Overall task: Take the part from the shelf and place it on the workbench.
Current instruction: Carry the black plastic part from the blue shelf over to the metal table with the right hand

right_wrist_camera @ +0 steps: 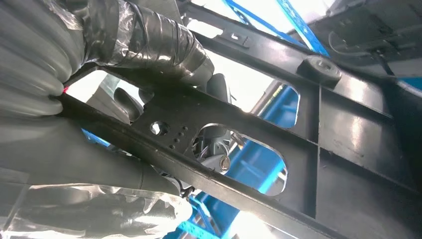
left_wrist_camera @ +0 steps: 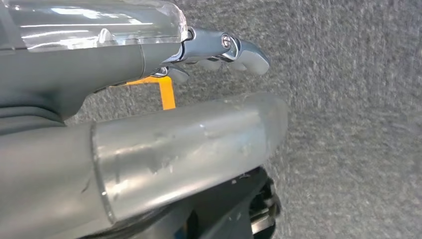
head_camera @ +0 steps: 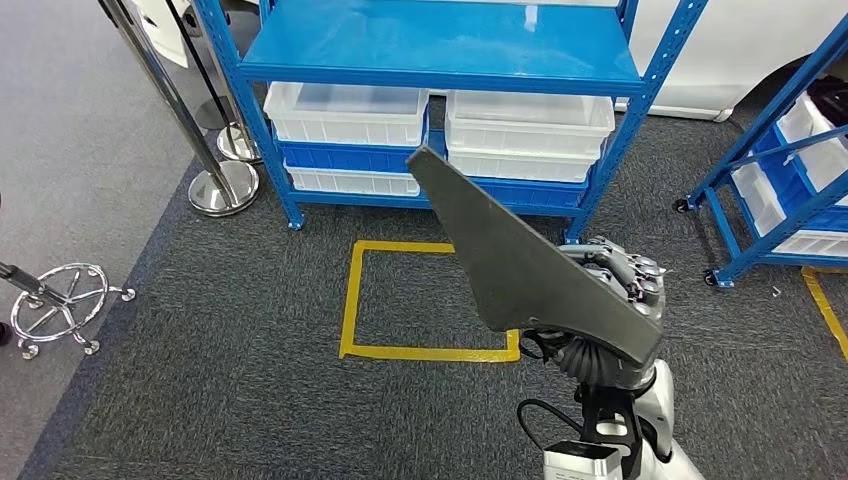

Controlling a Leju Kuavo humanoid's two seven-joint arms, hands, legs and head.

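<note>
- Right hand (head_camera: 628, 285) grips a flat dark grey plastic panel (head_camera: 520, 262), wedge-shaped, at its wide end; the narrow tip points up and away toward the blue shelf rack (head_camera: 440, 60).
- Right wrist view: the panel's ribbed underside (right_wrist_camera: 278, 149) with cut-outs, fingers (right_wrist_camera: 149, 45) wrapped over a rib. Grip looks firm.
- Panel is off the shelf and carried in the air above grey carpet, partly hiding the yellow tape square (head_camera: 428, 300) from the head view.
- Left hand (left_wrist_camera: 219, 52) hangs over the carpet, fingers loosely apart, holding nothing.
- White bins (head_camera: 345, 112) sit on the rack's lower tiers.
- Judgement: pick is done; transport step in hand.
- Next: turn toward the workbench, keep the long panel away from the rack posts, then lower it flat.
</note>
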